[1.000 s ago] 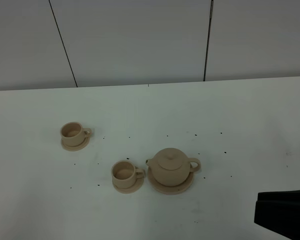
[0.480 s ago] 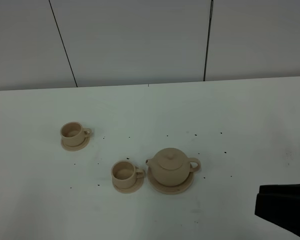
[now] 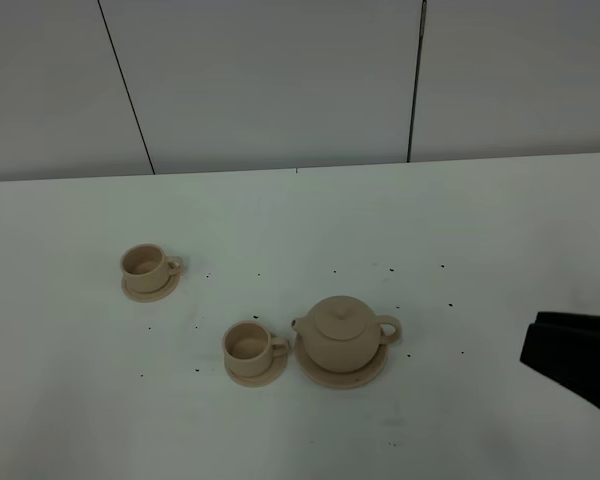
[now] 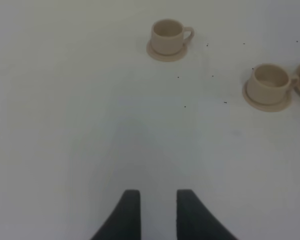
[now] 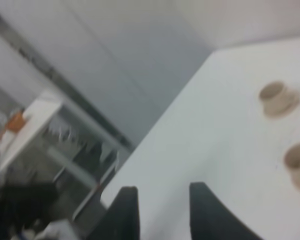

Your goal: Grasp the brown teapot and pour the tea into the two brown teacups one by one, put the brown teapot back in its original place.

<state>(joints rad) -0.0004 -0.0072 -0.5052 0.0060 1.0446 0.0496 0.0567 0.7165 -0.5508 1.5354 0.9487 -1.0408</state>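
Teapot (image 3: 340, 335) sits upright on its wide saucer (image 3: 342, 381), lid on, spout facing the nearer teacup (image 3: 248, 346) just beside it; the farther teacup (image 3: 145, 264) stands well apart on the white table (image 3: 460, 230). Left gripper (image 4: 154, 214) hangs empty, jaws narrowly parted; right gripper (image 5: 162, 212) is partly open, holding nothing.

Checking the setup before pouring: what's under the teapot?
The brown teapot sits on a wide round saucer. Only the saucer's rim shows; its middle is covered by the pot.
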